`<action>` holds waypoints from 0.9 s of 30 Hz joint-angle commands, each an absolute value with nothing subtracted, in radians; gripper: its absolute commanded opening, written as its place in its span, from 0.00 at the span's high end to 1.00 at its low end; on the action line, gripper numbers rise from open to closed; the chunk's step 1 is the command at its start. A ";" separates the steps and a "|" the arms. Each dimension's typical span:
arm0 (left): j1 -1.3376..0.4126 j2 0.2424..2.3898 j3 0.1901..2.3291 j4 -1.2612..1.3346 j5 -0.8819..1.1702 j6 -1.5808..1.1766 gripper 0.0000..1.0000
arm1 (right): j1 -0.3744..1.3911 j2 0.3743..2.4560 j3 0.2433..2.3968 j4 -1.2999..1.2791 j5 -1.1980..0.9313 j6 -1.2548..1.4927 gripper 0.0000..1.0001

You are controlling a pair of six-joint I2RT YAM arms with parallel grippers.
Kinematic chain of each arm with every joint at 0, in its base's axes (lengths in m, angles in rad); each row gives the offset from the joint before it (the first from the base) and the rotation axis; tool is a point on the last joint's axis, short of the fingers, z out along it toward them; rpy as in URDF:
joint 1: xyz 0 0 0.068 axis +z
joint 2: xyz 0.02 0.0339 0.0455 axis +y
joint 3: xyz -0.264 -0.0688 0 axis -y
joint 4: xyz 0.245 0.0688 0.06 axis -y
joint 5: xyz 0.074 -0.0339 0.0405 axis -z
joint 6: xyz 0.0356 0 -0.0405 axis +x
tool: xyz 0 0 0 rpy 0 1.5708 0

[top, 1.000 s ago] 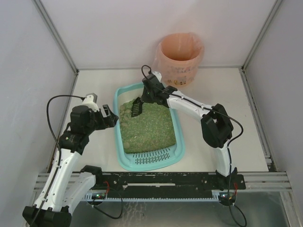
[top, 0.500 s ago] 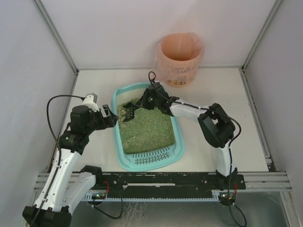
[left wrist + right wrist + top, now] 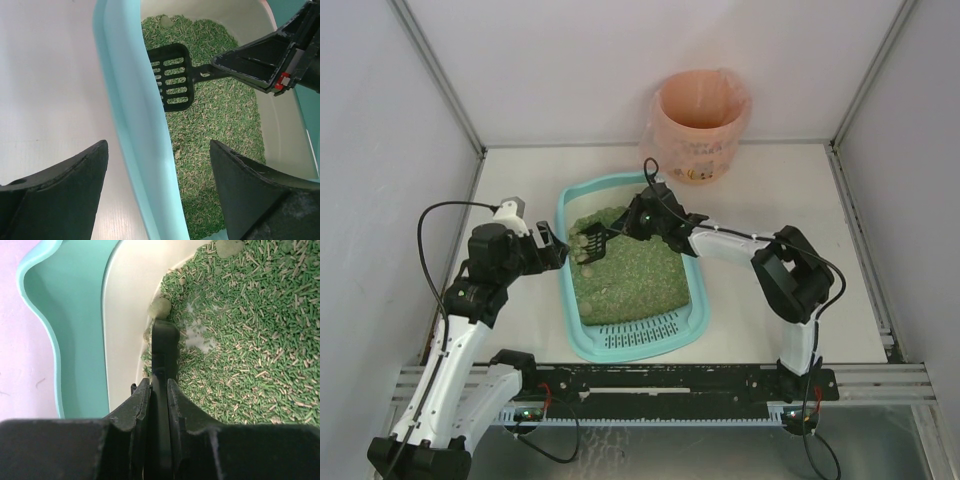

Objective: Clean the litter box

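- We saw the litter box (image 3: pixel 698 290) lying in the middle of the table (image 3: pixel 770 180), its slotted grate end toward the arm bases and its far end toward the bin.
- Green pellet litter (image 3: pixel 635 270) filled most of the box, with a few pale lumps (image 3: pixel 582 250) near its left wall.
- The right gripper (image 3: pixel 632 222) reached across the far part of the box, fingers closed tight on the handle of a small black slotted scoop (image 3: pixel 595 243).
- In the right wrist view the gripper (image 3: pixel 159 390) pinched the scoop (image 3: pixel 161 355) edge-on, and a pale lump (image 3: pixel 161 305) sat at the scoop's tip against the white inner wall.
- From the left wrist we saw the scoop's blade (image 3: pixel 172 75) just inside the left wall, over the litter; whether it touched the pellets, we could not tell.
- The left gripper (image 3: pixel 552 248) hung just beside the box's left rim, fingers spread wide and holding nothing.
- In its own view the left gripper (image 3: pixel 156 150) had the teal rim running between its two fingers.
- A round bin (image 3: pixel 700 125) lined with a pink bag stood at the back, beyond the box.
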State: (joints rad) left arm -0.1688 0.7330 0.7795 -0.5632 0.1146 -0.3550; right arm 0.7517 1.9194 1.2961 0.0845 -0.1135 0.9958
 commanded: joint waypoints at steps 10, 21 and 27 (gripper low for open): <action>-0.161 0.722 0.769 -0.545 0.114 -0.341 0.13 | 0.726 1.711 1.132 0.194 -0.058 1.059 1.00; -0.157 0.692 0.768 -0.545 0.085 -0.344 0.02 | 0.658 1.469 0.870 0.327 -0.114 1.083 1.00; -0.149 0.666 0.771 -0.556 0.023 -0.358 0.00 | 0.559 1.333 0.704 0.443 -0.264 1.165 1.00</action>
